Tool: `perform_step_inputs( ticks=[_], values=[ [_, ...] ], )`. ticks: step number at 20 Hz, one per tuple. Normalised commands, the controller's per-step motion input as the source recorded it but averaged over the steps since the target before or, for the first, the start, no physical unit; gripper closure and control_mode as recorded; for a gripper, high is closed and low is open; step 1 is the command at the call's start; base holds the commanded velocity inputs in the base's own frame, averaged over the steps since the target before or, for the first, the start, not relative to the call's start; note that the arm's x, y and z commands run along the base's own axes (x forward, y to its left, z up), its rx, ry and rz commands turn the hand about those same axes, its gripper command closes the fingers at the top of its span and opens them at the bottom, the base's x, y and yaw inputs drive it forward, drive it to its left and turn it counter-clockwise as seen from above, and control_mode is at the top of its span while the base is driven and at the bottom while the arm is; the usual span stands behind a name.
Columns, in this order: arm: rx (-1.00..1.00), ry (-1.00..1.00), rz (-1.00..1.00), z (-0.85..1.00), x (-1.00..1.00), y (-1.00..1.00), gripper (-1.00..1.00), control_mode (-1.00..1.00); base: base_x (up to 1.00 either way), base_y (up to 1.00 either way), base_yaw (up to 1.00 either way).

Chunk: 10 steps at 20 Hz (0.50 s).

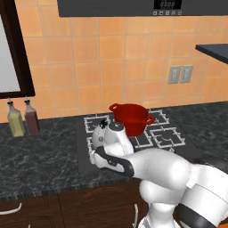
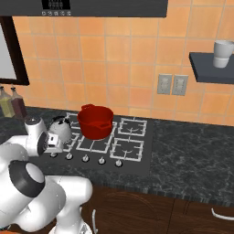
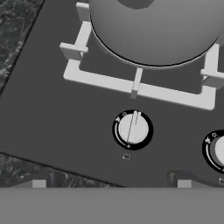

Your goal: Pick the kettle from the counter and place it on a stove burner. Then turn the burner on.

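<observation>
One kettle [image 3: 159, 30]: seated on the front-left stove burner [image 3: 140, 85] of the black cooktop [image 3: 57, 118], just left of the red pot [image 2: 95, 121].
Gripper [image 3: 111, 183]: held wide open, nothing gripped, poised over the knob [image 3: 132, 130] in front of that grate.
Second knob [image 3: 217, 150]: seen at the hand view's right edge.
Counter [image 1: 40, 156]: two glass bottles [image 1: 23, 118] are stood at the wall.

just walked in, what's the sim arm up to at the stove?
The kettle already sits on a front-left stove burner, beside the red pot. The end effector is open, holds nothing, and hovers above the leftmost burner knob, apparently lined up to turn it. Whether the burner is on cannot be told.
</observation>
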Motion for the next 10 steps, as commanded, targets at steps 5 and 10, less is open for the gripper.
perform_step_inputs(
  ticks=[5, 10],
  values=[
    [0.0, 0.01, 0.0, -0.17, 0.14, 0.08, -1.0, -1.0, 0.0, 0.0, 0.0],
    [0.0, 0.02, 0.0, -0.12, 0.1, 0.14, -1.0, -1.0, 0.0, 0.0, 0.0]
  ],
)
